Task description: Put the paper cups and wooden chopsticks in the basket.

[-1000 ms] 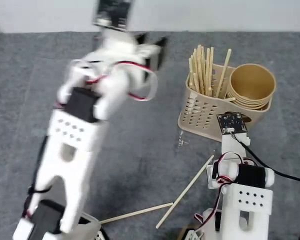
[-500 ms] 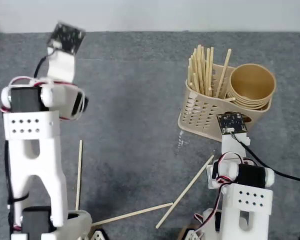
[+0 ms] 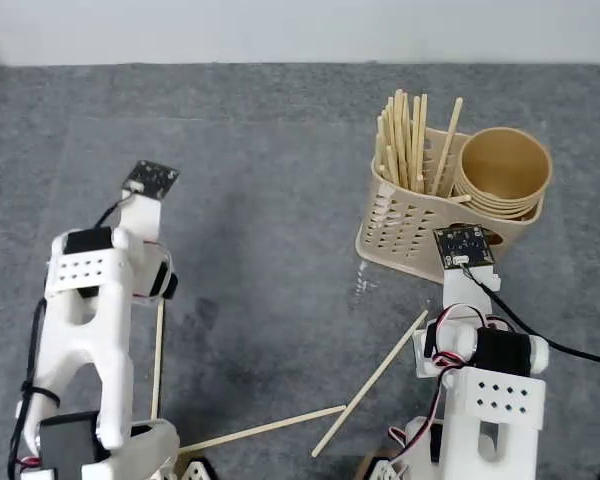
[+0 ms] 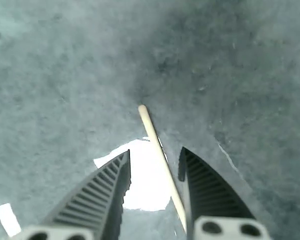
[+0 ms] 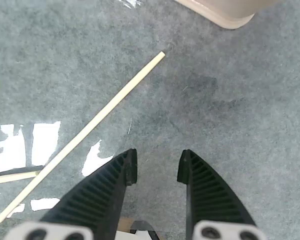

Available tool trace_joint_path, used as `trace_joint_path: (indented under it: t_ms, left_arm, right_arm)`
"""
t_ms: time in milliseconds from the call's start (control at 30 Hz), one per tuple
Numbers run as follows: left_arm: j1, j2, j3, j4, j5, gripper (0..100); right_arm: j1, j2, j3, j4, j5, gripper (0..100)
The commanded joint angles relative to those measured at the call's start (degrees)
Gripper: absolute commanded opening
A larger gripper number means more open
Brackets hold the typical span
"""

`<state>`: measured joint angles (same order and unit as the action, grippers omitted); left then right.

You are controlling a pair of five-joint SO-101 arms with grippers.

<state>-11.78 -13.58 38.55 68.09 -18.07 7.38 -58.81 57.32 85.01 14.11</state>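
**Three loose chopsticks (image 3: 368,386), one between parted jaws**

From above: they lie on grey carpet (image 3: 280,180). The basket (image 3: 400,235) already holds paper cups (image 3: 505,165).

Left wrist: the left gripper (image 4: 155,153), jaws apart, straddles one chopstick (image 4: 148,127) lying close to one jaw. An off-centre squeeze could roll it away.

Right wrist: the right gripper (image 5: 157,154) hangs parted and empty over carpet.

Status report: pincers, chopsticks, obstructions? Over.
Left pincer open, straddling a chopstick. Right pincer open, holding nothing. Three chopsticks loose on table.
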Motion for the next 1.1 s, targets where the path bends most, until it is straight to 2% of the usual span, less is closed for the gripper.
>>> trace_joint_path:
  t_ms: [0,200,433,567,633,900,1067]
  left_arm:
    - [-0.4,-0.1,0.8,-2.2,-0.2,16]
    - [-0.8,11.3,-2.3,-2.1,-0.2,15]
    - [-5.3,24.4,-11.6,0.0,1.5,15]
    - [-4.9,29.4,-16.7,4.7,1.2,6]
    - [-3.6,30.9,-17.8,5.5,-0.4,1]
    - [2.7,31.7,-18.9,9.9,-1.4,1]
    - [5.6,31.7,-27.8,15.8,1.8,1]
  right_arm:
    - [0.4,-1.0,-0.4,-0.8,0.0,15.4]
    - [0.5,-1.0,-0.4,-0.8,0.0,15.4]
    - [0.6,-1.0,-0.4,-0.8,0.0,15.4]
    - [0.5,-1.0,-0.4,-0.8,0.0,15.4]
    - [0.5,-1.0,-0.4,-0.8,0.0,15.4]
    - [0.6,-1.0,-0.4,-0.8,0.0,15.4]
    - [0.6,-1.0,-0.4,-0.7,0.0,15.4]
